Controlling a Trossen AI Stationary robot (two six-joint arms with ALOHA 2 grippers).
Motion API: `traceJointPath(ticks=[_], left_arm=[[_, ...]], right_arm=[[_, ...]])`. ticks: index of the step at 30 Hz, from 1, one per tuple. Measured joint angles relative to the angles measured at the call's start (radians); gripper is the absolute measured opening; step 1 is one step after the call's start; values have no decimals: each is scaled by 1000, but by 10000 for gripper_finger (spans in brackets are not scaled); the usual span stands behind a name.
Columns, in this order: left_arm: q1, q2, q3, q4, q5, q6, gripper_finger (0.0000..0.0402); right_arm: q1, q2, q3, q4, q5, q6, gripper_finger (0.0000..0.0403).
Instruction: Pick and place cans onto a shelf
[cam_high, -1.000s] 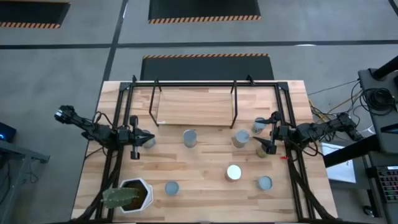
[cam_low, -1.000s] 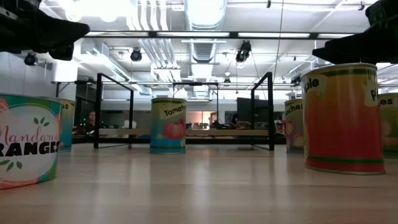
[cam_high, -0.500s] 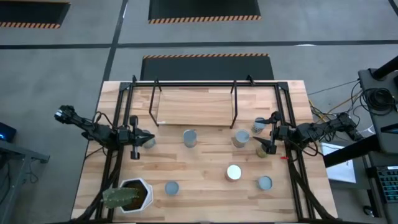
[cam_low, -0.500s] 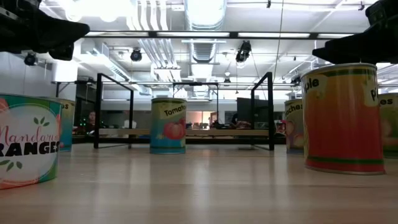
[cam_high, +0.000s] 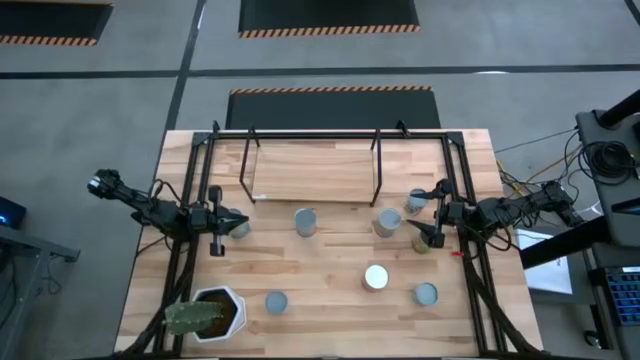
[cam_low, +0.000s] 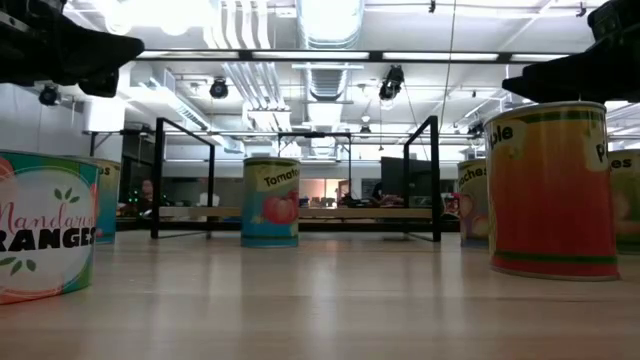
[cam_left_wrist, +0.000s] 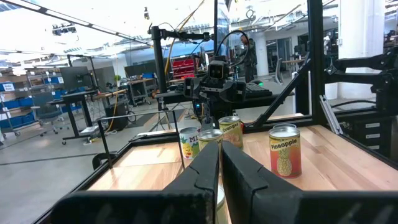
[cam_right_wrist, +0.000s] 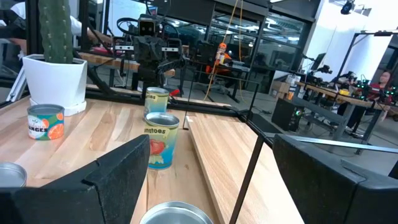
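Note:
Several cans stand upright on their bases on the wooden table: one in the middle (cam_high: 305, 221), three right of it (cam_high: 387, 222) (cam_high: 417, 200), three nearer the near edge (cam_high: 375, 277) (cam_high: 426, 293) (cam_high: 276, 301). The shelf (cam_high: 315, 170) stands on black legs at the far middle and bears nothing. My left gripper (cam_high: 240, 224) is shut, in the air over a can (cam_high: 241, 232) at the left. My right gripper (cam_high: 430, 215) is wide open in the air at the right; a can top (cam_right_wrist: 174, 213) shows below, between its fingers.
A white hexagonal pot with a cactus (cam_high: 215, 312) stands at the near left corner. A black rod frame (cam_high: 330, 133) runs around the table's sides. Bare wood lies between the middle can and the shelf.

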Motion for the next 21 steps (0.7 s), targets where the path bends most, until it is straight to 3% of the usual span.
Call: traceJointPath(ticks=[16,18,21], left_arm=[[0,0,0,39,0,-10,0],[0,0,0,89,0,-86,0],[1,0,0,191,0,-156,0]], right_arm=[[0,0,0,0,-2,18,327],[0,0,0,0,-19,150,327],[0,0,0,0,-43,504,327]])
